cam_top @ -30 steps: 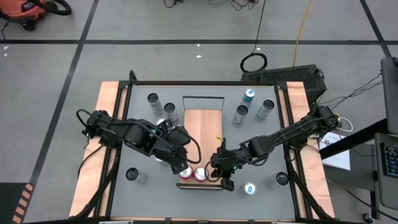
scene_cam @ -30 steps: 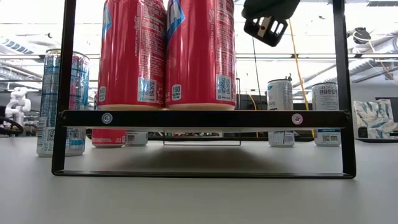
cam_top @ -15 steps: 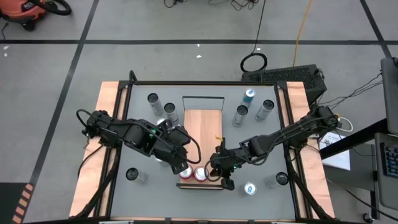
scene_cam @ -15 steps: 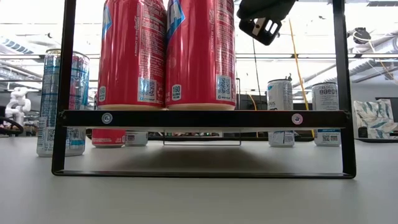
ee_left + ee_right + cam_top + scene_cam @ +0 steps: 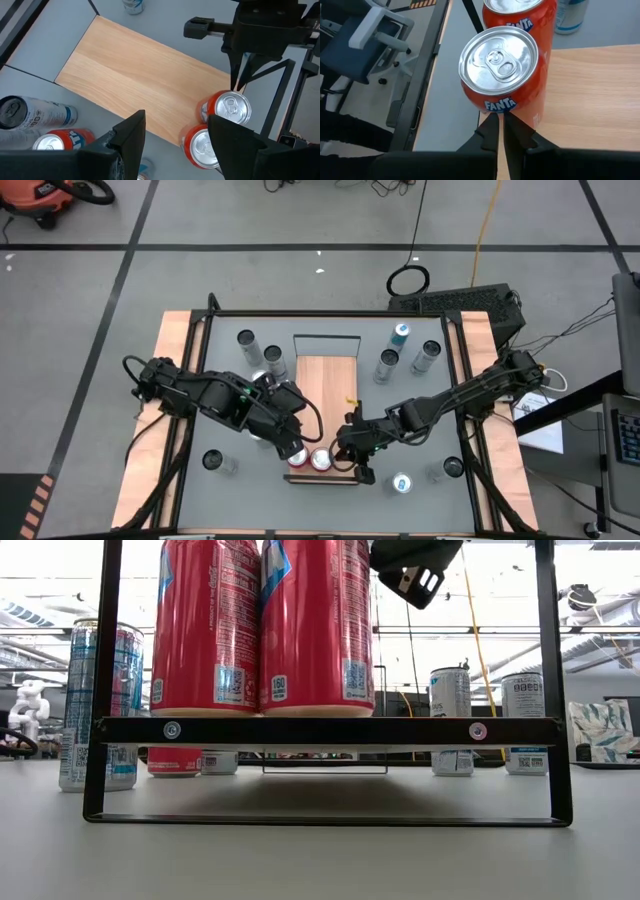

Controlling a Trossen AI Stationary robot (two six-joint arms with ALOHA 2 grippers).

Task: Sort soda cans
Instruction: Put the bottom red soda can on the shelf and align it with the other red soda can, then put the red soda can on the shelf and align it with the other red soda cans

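Observation:
Two red soda cans (image 5: pixel 298 459) (image 5: pixel 322 459) stand side by side on the near end of a wooden board (image 5: pixel 325 390), which rests on a black frame (image 5: pixel 325 730). My right gripper (image 5: pixel 501 125) (image 5: pixel 352 452) is shut, just right of the right-hand can (image 5: pixel 500 75). My left gripper (image 5: pixel 177 135) (image 5: pixel 287 442) hovers open above and left of the cans, with nothing between its fingers. A third red can (image 5: pixel 60 141) and a silver can (image 5: pixel 35 112) lie on the table left of the board. My right gripper touches the right-hand red can with its shut fingertips (image 5: pixel 492 127). They meet the can's side wall (image 5: pixel 501 107) a little below the top rim. The fingers come slanting down from the table's right. The can stands upright on the board, against the other red can (image 5: pixel 520 10).
Silver cans (image 5: pixel 247 340) (image 5: pixel 273 358) stand at the far left. A blue can (image 5: pixel 401 333) and two silver ones (image 5: pixel 387 365) (image 5: pixel 427 355) stand at the far right. More cans (image 5: pixel 213 462) (image 5: pixel 401 482) (image 5: pixel 450 468) stand near the front edge. The board's far part is bare.
My right gripper has rolled a little, and its fingertips have swung toward the table's left. The two red cans have slid slightly toward the left along the board, still upright.

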